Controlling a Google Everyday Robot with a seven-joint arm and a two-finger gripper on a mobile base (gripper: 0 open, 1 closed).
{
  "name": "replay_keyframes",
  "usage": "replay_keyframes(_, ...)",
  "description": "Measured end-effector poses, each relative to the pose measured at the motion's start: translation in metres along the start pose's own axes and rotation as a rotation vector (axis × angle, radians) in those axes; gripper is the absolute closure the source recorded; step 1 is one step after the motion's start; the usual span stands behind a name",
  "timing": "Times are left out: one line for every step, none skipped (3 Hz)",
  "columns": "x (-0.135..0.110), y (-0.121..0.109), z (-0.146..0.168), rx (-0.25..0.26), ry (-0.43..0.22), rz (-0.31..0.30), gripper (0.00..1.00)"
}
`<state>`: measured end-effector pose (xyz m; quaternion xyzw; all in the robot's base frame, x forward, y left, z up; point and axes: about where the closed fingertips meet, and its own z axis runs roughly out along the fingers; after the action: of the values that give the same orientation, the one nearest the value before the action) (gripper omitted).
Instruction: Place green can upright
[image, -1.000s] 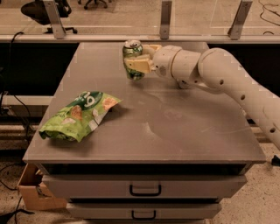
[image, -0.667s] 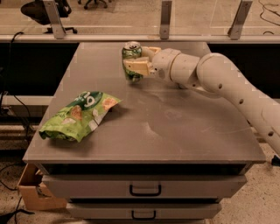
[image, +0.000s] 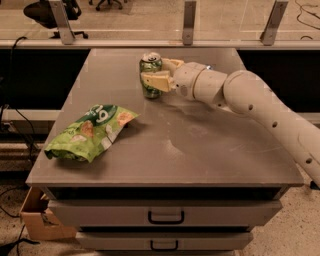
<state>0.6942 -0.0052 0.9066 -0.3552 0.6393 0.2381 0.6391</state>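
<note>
View from my remote station. One green can stood upright in the upper centre of the frame, silver top upward, toward the far edge of the one grey table; its base appeared to meet the table top. One gripper, reaching in from the right on the single white arm, was closed on the can. One of its two pale fingers crossed the can's near side and the other lay behind it.

One green snack bag lay flat at centre left, well apart from the can. Below the table top I counted two drawers, the upper and the lower, each with one dark handle. One cardboard box sat on the floor at lower left.
</note>
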Motion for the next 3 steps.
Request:
replay_keyframes(0.0054,0.0017,-0.0031,0.005,-0.018,0.010,1.00)
replay_keyframes(0.0090,0.0031,-0.0045,-0.013,-0.049,0.013,0.82)
replay_keyframes(0.0087,0.0051,-0.0028,-0.017,-0.051,0.013,0.59)
